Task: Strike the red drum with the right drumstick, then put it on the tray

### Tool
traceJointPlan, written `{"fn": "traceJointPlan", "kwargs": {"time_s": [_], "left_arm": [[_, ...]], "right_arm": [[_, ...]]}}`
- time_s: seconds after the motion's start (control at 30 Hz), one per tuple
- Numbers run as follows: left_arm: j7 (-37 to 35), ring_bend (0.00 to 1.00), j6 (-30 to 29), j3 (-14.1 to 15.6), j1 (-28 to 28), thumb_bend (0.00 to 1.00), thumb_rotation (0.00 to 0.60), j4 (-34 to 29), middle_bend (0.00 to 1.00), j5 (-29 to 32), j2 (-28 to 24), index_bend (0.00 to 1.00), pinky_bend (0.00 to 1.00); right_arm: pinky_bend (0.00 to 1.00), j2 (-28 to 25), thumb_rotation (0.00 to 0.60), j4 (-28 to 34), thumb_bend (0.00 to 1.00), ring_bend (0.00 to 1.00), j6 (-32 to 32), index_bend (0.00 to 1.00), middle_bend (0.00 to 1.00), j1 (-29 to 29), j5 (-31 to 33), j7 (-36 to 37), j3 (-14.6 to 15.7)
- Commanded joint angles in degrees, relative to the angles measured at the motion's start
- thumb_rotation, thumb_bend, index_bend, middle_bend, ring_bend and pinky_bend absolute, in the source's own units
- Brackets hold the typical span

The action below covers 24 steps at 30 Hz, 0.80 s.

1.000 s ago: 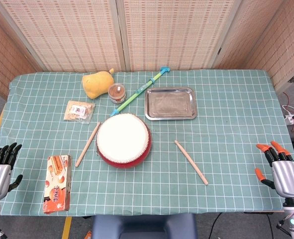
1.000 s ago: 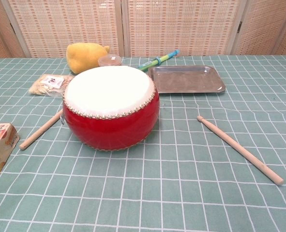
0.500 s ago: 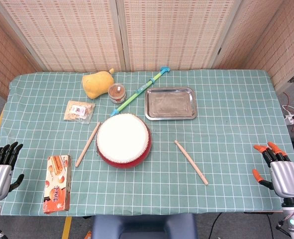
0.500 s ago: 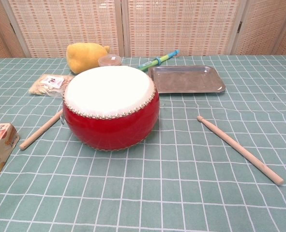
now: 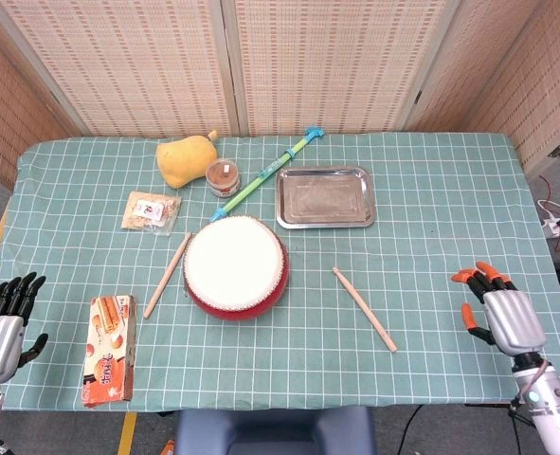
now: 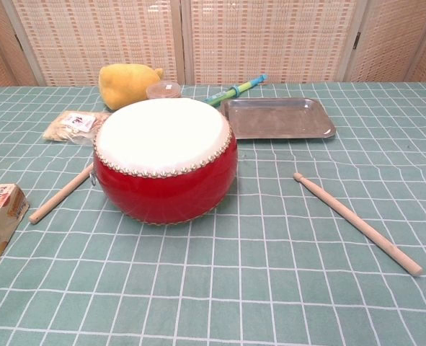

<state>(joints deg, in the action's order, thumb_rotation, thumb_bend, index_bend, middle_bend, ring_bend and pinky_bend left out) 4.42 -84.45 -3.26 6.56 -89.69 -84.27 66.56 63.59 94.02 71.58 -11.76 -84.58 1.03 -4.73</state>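
While our right hand (image 5: 500, 318) hangs empty with fingers spread, well right of the drum (image 5: 235, 266), the right drumstick (image 5: 364, 308) lies between them on the cloth, slanting from near the drum toward us, closer to it than our left hand (image 5: 0, 327).

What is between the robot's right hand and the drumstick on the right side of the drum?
Nothing. In the head view, only bare green checked tablecloth lies between the right hand and the right drumstick. The hand is open and apart from the stick.
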Motion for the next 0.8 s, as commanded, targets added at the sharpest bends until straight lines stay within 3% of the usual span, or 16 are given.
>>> {"fn": "traceJointPlan", "kwargs": {"time_s": [0.03,0.13,0.27,0.47,0.8], "left_arm": [[-0.1,0.0,0.0,0.2,-0.1,0.24,0.6,0.1,0.03,0.0,0.1,0.05,0.05],[-0.5,0.0,-0.2,0.4,-0.4,0.24,0.6,0.5,0.03,-0.2,0.3,0.05,0.05],[-0.9,0.0,-0.3,0.5,-0.5,0.24,0.6,0.8,0.03,-0.2,0.3,0.05,0.05],[-1.7,0.0,-0.5,0.7,-0.7,0.24,0.6,1.3,0.03,-0.6,0.5,0.05,0.05],[-2.4,0.0,0.0,0.8,-0.4,0.24,0.6,2.0,0.03,-0.9,0.8,0.05,0.05]], "right_arm": [[0.22,1.1,0.552,-0.7,0.84,0.1,-7.7,0.37,0.22,-5.7,2.6,-0.8,-1.6],[0.11,3.7,0.448,-2.8,0.89,0.06,-13.0,0.4,0.22,-9.5,4.9,-2.8,-2.4],[0.0,7.5,0.391,-5.5,0.9,0.0,-18.0,0.43,0.19,-13.1,7.5,-4.5,-2.9],[0.0,13.0,0.382,-10.5,0.9,0.0,-23.2,0.45,0.16,-17.2,9.2,-4.7,-2.7],[0.0,18.6,0.381,-17.3,0.9,0.0,-25.1,0.45,0.15,-19.9,9.1,-5.2,-1.3]]}}
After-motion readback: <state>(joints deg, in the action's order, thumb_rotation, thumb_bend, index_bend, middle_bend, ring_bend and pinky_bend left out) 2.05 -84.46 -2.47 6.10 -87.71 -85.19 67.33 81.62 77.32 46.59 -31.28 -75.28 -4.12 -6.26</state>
